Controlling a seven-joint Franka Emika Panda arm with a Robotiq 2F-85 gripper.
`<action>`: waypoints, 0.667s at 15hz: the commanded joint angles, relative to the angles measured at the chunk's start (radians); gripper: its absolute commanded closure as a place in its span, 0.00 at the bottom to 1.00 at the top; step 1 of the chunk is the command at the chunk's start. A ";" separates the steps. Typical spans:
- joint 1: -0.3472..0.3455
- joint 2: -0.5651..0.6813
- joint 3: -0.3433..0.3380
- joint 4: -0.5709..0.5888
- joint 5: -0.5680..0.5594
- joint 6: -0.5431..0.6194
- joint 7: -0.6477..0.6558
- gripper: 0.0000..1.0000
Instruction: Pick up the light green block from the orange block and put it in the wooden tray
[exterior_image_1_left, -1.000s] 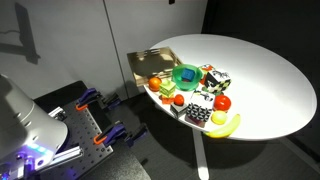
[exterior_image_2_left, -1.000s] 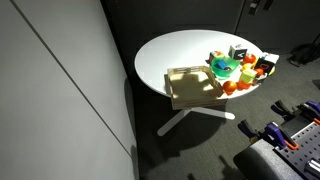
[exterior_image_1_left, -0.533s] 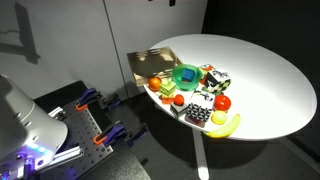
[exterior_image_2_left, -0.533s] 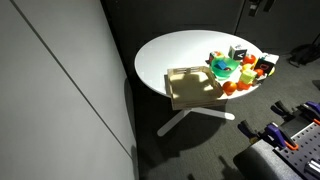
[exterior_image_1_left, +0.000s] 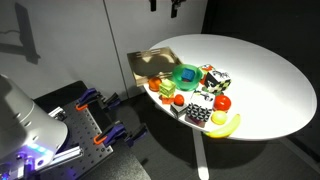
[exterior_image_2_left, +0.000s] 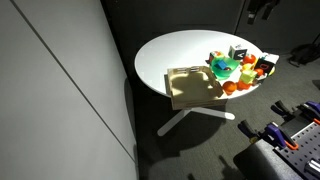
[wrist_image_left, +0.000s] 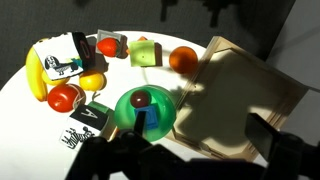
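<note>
The Robotiq gripper (exterior_image_1_left: 163, 6) is hanging high above the round white table (exterior_image_1_left: 262, 70), at the top edge of both exterior views, well apart from everything on it. In the wrist view its blurred dark fingers (wrist_image_left: 272, 148) are standing wide apart along the bottom of the picture and gripping nothing. The small, pale light green block (wrist_image_left: 147, 54) is sitting on the orange block (wrist_image_left: 144, 41), of which only a thin strip is showing, close to the table's rim. A round orange ball (wrist_image_left: 183, 60) is lying just beside it, on the side toward the shallow rectangular wooden tray (wrist_image_left: 245, 90) of pale wood. The tray is lying at the table's edge, with one corner seeming to reach past the rim, and its floor is lying partly in shadow. A round bright green bowl (wrist_image_left: 166, 116) with a blue block inside is touching or nearly touching the tray's long side. A yellow banana (wrist_image_left: 38, 76), a red ball (wrist_image_left: 63, 97) and a black-and-white printed box (wrist_image_left: 62, 58) are crowding the other end of the cluster. The whole group is keeping to one side of the table, and a broad stretch of white top is spreading out beyond it. The printing on the box and on a black card (wrist_image_left: 92, 116) is large in the wrist view.
</note>
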 joint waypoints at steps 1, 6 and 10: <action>-0.021 0.064 -0.013 0.008 -0.026 0.053 -0.020 0.00; -0.049 0.147 -0.031 0.008 -0.045 0.113 -0.047 0.00; -0.072 0.194 -0.043 -0.016 -0.040 0.188 -0.125 0.00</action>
